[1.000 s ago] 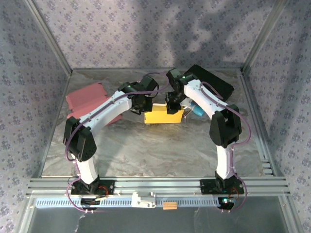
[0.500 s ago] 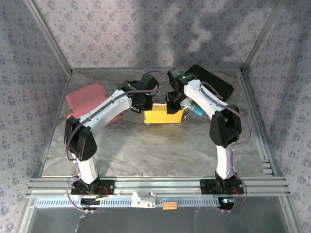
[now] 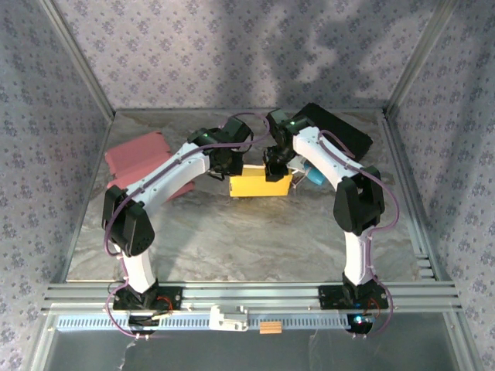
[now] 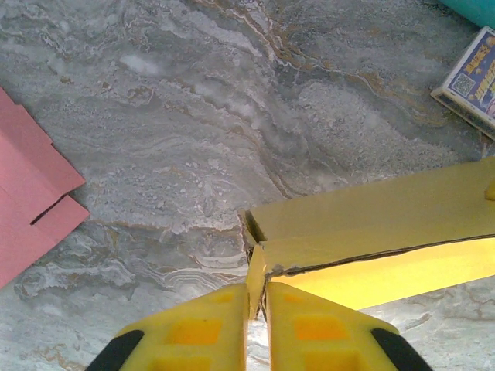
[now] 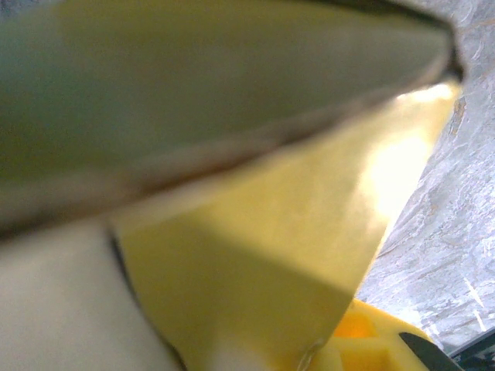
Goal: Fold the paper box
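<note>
With the left claw [image 4: 256, 297] part open around a corner flap of the yellow paper box [image 3: 261, 185], toward twelve o'clock on the desk [image 3: 232, 239], crease it inward slowly while the right claw [image 3: 275, 171], whose grip I cannot tell, steadies the wall.

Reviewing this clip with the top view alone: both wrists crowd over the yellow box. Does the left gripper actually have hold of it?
Observer: Not yet. On the left wrist camera, the left gripper is slightly open around a thin corner flap of the yellow box.
Operator: And the right gripper?
Observer: Its wrist camera sits close against a blurred side of the box, with one yellow finger showing below that side's edge. Whether it grips, I cannot tell.
</note>
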Robot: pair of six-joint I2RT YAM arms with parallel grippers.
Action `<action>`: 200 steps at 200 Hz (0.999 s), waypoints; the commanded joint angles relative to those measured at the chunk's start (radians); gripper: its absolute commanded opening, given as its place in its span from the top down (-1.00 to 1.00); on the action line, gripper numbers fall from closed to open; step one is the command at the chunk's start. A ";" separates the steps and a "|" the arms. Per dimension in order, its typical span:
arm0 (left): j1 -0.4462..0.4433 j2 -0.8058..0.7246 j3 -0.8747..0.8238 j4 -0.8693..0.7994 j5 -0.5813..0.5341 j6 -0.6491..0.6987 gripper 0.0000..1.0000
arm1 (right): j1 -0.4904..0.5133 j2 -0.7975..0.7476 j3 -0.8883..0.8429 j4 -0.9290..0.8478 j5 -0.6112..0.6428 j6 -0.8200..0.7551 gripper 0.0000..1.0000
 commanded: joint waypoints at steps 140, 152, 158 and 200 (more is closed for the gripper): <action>0.004 0.022 0.036 -0.038 -0.022 0.008 0.64 | -0.002 0.027 -0.032 -0.015 0.001 -0.006 0.58; 0.004 0.019 0.034 -0.035 -0.023 0.008 0.60 | -0.002 0.027 -0.031 -0.015 0.004 -0.007 0.58; 0.005 0.019 0.036 -0.035 -0.023 0.008 0.59 | -0.002 0.027 -0.032 -0.015 0.004 -0.006 0.58; 0.005 0.020 0.038 -0.032 -0.020 0.010 0.65 | -0.002 0.027 -0.031 -0.014 0.004 -0.008 0.58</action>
